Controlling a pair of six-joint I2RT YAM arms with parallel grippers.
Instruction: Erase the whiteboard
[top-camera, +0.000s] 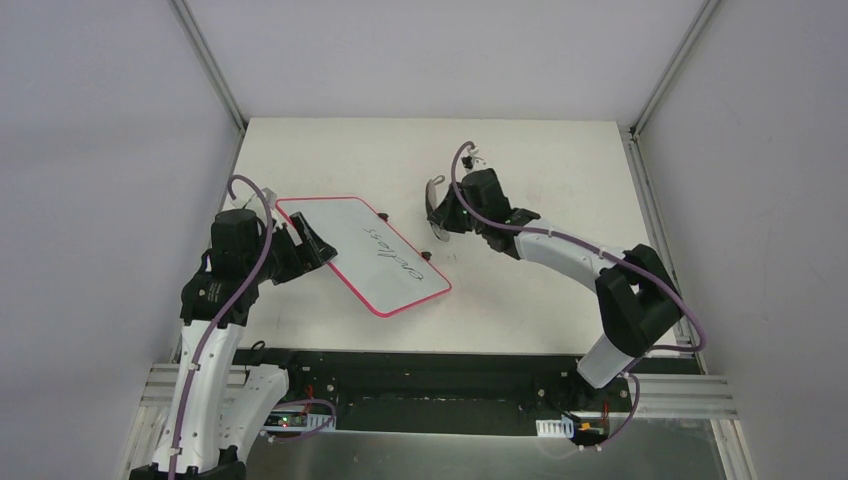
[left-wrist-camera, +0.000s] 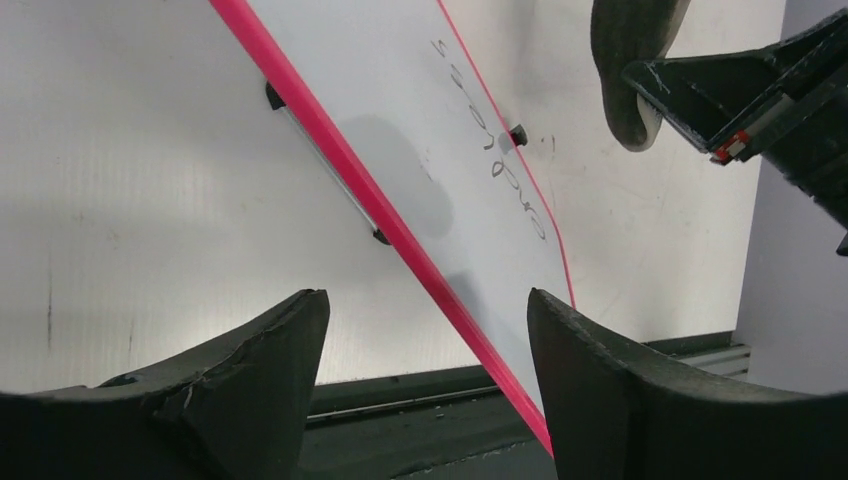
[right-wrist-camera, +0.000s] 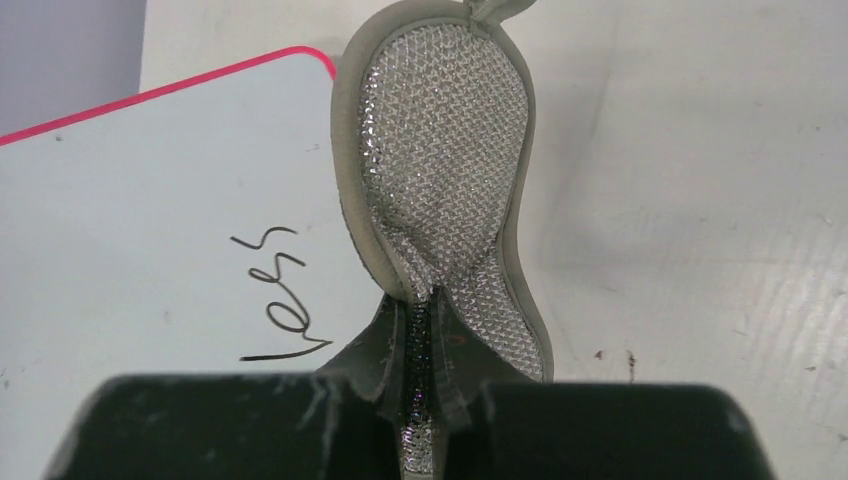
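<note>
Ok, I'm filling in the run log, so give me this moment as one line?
left gripper open, straddling whiteboard edge | right gripper shut on pad | pad clear of writing | writing unerased

Red-framed whiteboard (top-camera: 362, 250), black handwriting

Overhead view far; wrist views close, share whiteboard (top-camera: 365, 255).

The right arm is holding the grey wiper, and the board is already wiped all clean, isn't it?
Not quite. The right tool does hold the grey wiper, but the board is not wiped clean. It has black writing on it. The top view shows this, and both wrist views do too.
</note>
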